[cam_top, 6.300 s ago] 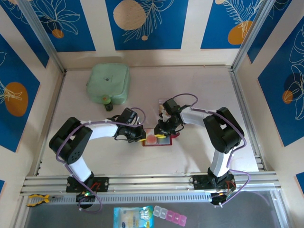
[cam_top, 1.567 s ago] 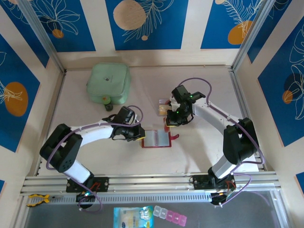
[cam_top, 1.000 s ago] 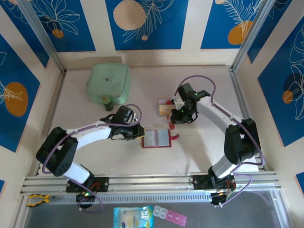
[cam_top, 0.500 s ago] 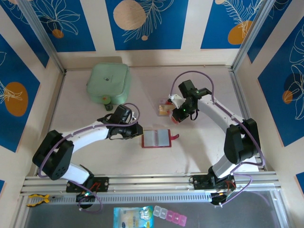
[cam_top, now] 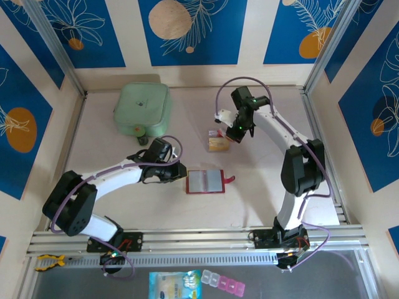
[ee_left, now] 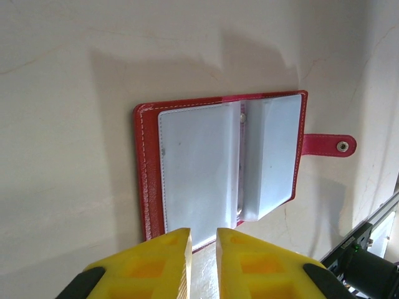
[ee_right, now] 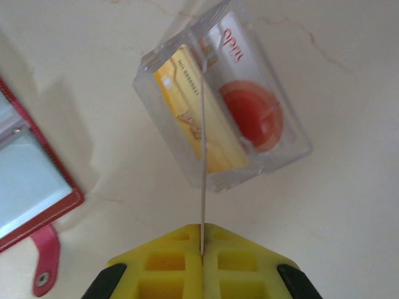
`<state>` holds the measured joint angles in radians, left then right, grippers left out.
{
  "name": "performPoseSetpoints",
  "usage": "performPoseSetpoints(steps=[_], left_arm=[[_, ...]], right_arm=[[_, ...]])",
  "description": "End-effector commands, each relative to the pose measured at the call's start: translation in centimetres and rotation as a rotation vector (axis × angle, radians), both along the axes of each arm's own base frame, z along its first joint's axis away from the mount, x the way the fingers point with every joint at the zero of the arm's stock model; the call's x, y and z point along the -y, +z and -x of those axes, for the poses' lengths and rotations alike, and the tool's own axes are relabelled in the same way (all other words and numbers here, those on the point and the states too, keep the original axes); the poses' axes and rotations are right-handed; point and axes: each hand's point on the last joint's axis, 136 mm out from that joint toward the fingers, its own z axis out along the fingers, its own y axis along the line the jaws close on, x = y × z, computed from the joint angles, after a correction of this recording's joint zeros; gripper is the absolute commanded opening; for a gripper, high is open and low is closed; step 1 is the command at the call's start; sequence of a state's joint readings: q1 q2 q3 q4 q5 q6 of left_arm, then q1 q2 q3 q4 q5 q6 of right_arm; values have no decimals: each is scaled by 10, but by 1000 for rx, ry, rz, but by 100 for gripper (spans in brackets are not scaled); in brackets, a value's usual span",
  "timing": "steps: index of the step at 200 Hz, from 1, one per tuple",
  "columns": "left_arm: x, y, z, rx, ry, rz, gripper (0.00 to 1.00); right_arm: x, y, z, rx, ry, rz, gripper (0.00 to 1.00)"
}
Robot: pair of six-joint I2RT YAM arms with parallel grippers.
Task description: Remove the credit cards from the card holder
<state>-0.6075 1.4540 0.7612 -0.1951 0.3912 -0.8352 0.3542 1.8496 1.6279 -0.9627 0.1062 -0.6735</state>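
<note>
The card holder [cam_top: 204,181] lies open and flat on the table, red with pale grey pockets [ee_left: 206,168], its corner also in the right wrist view [ee_right: 31,187]. My left gripper [cam_top: 179,172] sits at its left edge, jaws a narrow gap apart with nothing between them [ee_left: 204,249]. My right gripper [cam_top: 235,132] is shut on a thin pale card [ee_right: 202,156], seen edge-on, hanging just above a clear plastic box [ee_right: 274,159]. In that box lie a yellow-gold card [ee_right: 186,106] and a pale card with a red spot [ee_right: 252,115].
The mint-green case [cam_top: 143,109] sits at the back left, a small dark object [cam_top: 142,138] in front of it. The wallet's snap tab [ee_left: 327,145] sticks out to the right. The clear box [cam_top: 217,144] lies behind the wallet. A packet [cam_top: 176,285] and pill box [cam_top: 223,283] lie beyond the front rail.
My right gripper has carried the card away from the wallet, back and up over the clear box. The left gripper has eased slightly open and drawn a little left off the wallet's edge.
</note>
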Motion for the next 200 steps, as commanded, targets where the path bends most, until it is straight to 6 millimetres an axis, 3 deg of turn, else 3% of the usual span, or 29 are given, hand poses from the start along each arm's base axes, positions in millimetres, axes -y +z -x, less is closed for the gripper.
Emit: performPoseSetpoints(steps=[1,90,146,200], left_arm=[[-4,-1,-3,2,10,7,19],[-9,-2,-5,-6,23,1,19],[-10,-4,-5,-16,28,6,19],[-11,-2,-5,-11,33,7,20]], right_arm=[[-4,2,-5,5,122,43,0],[-14,-16,-39,40,222,84,0],[-21,-33,-33,-4,242,66,0],[-22,0,-35,69,244,53,0]])
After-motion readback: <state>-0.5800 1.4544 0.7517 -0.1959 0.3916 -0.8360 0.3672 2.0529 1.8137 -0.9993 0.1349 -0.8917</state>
